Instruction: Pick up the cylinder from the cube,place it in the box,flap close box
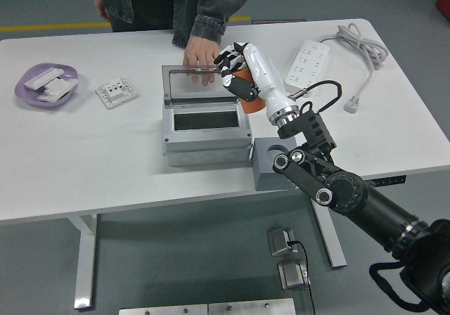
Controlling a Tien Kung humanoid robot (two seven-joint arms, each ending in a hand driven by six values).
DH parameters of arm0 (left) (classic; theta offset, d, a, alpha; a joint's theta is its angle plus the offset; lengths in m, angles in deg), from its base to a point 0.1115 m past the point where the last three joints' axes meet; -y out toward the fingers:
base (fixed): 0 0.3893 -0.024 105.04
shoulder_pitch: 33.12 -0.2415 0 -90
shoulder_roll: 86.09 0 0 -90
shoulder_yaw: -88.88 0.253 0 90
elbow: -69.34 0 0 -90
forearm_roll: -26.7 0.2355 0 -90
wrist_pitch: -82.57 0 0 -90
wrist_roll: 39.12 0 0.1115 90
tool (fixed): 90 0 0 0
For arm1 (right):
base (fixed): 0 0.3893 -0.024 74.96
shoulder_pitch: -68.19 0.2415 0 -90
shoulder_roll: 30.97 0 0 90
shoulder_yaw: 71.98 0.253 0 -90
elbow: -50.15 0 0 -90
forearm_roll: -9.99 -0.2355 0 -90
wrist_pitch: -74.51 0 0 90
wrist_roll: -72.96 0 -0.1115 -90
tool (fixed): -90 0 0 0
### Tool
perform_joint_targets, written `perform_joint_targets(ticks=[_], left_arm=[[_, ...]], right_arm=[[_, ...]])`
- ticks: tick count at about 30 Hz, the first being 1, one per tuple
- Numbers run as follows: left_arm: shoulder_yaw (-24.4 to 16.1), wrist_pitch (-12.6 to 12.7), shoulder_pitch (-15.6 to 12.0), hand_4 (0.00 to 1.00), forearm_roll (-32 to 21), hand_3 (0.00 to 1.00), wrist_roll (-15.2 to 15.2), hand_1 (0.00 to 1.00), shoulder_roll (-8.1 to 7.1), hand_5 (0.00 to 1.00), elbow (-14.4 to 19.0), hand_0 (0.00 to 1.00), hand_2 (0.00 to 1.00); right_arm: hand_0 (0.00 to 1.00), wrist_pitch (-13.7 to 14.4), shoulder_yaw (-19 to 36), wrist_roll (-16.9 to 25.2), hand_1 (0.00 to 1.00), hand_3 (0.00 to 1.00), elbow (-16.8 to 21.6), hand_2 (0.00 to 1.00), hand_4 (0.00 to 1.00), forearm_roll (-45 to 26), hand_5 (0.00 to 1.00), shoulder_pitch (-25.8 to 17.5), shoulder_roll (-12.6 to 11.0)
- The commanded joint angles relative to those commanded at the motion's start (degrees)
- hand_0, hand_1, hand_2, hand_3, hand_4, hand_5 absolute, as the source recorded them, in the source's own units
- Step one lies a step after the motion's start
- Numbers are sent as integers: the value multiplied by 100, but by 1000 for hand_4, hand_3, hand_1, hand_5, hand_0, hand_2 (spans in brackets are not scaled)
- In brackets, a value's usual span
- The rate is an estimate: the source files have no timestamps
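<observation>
Right now I see my right robot hand wrapped around the orange cylinder, its black fingers curled onto the upper part while the orange body shows below the palm. The cylinder hangs in the air, clear of the grey cube, which sits at the bench's near edge at about 5 o'clock from the box. The right part of the cube's top is hidden behind my forearm, but part of its empty socket shows. From my view the cylinder sits just off the box's right edge, level with the raised lid, at roughly 2 o'clock from the dark opening.

The lid stands upright at the back of the box. A person at the far side reaches over the bench, and the person's hand is behind that lid, just beside my robot hand at its 9 o'clock.

Farther out, a white power strip with its coiled cable lies at 2 o'clock from the box. A white socket plate lies at 10 o'clock, and a purple dish holding white parts sits beyond it, near the left edge.
</observation>
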Motion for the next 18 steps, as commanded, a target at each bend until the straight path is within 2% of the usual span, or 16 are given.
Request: perform_joint_targets(ticks=[3, 4, 12, 18], left_arm=[[-42, -4, 39, 678, 78, 784, -5, 720, -36, 830, 0, 701, 697], [-55, -5, 51, 675, 102, 785, -6, 721, -48, 832, 0, 701, 702], [-119, -14, 128, 672, 235, 786, -9, 724, -115, 833, 0, 701, 704], [-125, -36, 189, 669, 305, 786, -16, 725, -104, 836, 0, 701, 704]], right_arm=[[144, -85, -244, -185, 315, 264, -265, 435, 2, 301, 2, 229, 0], [59, -114, -329, -237, 221, 255, -356, 406, 2, 388, 2, 300, 0], [47, -247, -1010, -381, 202, 251, -1135, 405, 2, 491, 2, 676, 0], [58, -132, -1250, -292, 204, 251, -1333, 406, 2, 334, 2, 687, 0]])
